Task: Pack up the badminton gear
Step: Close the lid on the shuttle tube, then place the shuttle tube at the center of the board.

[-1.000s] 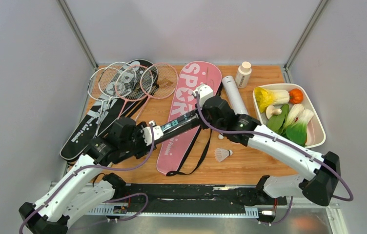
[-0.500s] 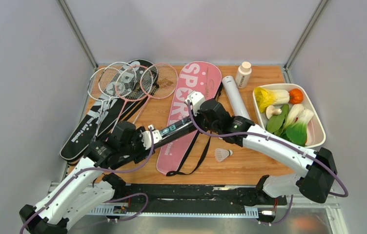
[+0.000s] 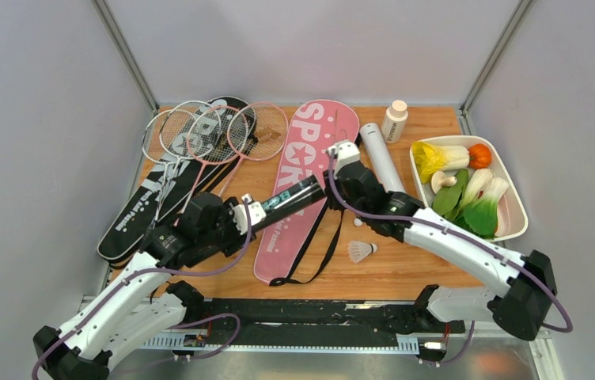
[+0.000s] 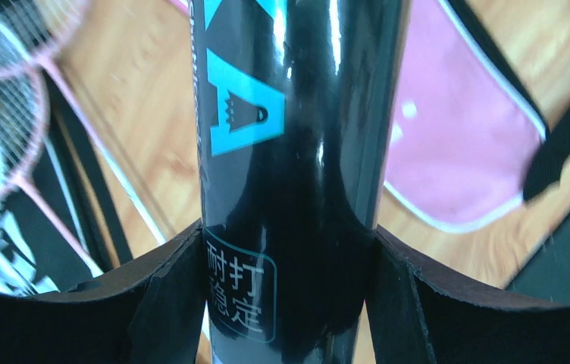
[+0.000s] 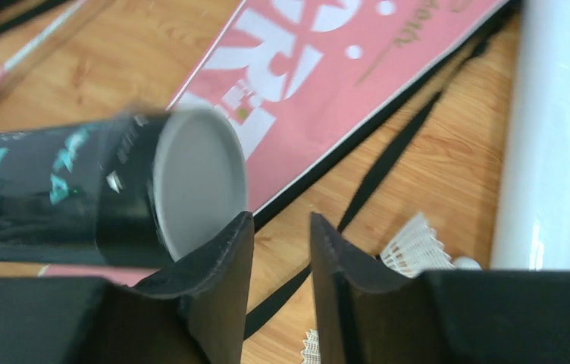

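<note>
My left gripper (image 3: 248, 215) is shut on a long black tube (image 3: 294, 196) and holds it tilted above the pink "SPORT" bag (image 3: 318, 127). In the left wrist view, both fingers (image 4: 180, 288) press the tube (image 4: 289, 152). My right gripper (image 3: 328, 198) is at the tube's far end. In the right wrist view it (image 5: 282, 220) is slightly open and empty, with the tube's white-capped end (image 5: 198, 182) just left of it. Shuttlecocks (image 3: 362, 251) lie on the table under it, and one shows in the right wrist view (image 5: 418, 246). A white tube (image 3: 379, 154) lies beside the bag.
Several white and pink rackets (image 3: 199, 131) lie on a black bag (image 3: 132, 218) at the back left. A small white bottle (image 3: 394, 120) stands at the back. A white tray (image 3: 516, 218) of toy vegetables sits on the right. The pink bag's black strap (image 3: 327, 245) trails over the table.
My right gripper has drawn back to the right, off the black tube's end. The left gripper still holds the tube, which has shifted slightly.
</note>
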You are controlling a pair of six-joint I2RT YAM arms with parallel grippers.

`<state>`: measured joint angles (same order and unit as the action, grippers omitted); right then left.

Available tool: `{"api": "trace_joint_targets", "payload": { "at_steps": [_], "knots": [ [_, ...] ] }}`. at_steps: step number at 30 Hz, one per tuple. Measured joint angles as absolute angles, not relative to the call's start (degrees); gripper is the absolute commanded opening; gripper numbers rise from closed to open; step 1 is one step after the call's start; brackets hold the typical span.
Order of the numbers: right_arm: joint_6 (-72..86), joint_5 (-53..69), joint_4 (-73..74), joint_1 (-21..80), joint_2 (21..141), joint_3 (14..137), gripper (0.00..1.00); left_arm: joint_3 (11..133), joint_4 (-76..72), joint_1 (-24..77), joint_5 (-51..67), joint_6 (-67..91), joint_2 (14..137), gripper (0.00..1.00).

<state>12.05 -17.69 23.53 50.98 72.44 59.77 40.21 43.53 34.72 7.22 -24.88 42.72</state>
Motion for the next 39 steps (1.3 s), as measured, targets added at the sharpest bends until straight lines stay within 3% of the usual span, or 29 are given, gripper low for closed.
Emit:
{"api": "trace_joint_targets", "payload": {
  "at_steps": [8,17,26,36,38,39],
  "knots": [
    [18.65,-22.74,23.11,45.91,54.83,57.04,0.65,41.93,24.60,35.33,0.25,-18.24,42.96,0.00],
    [19.55,-23.03,23.05,45.93,47.20,55.72,0.83,48.53,20.80,34.96,-12.69,-6.52,57.95,0.00],
    [20.23,-22.92,23.35,45.93,44.31,53.63,0.91,51.16,22.06,31.99,-18.06,7.64,70.61,0.03],
    [21.47,-21.39,23.92,45.93,44.03,51.70,0.91,47.92,21.37,29.50,-18.35,14.31,79.79,0.22],
    [21.82,-21.39,23.88,45.93,44.05,51.42,0.91,47.11,21.15,29.04,-18.28,14.72,81.43,0.31],
    [22.24,-21.39,23.92,45.93,44.05,51.20,0.90,46.83,21.15,28.84,-18.24,14.87,82.11,0.42]
  ]
}}
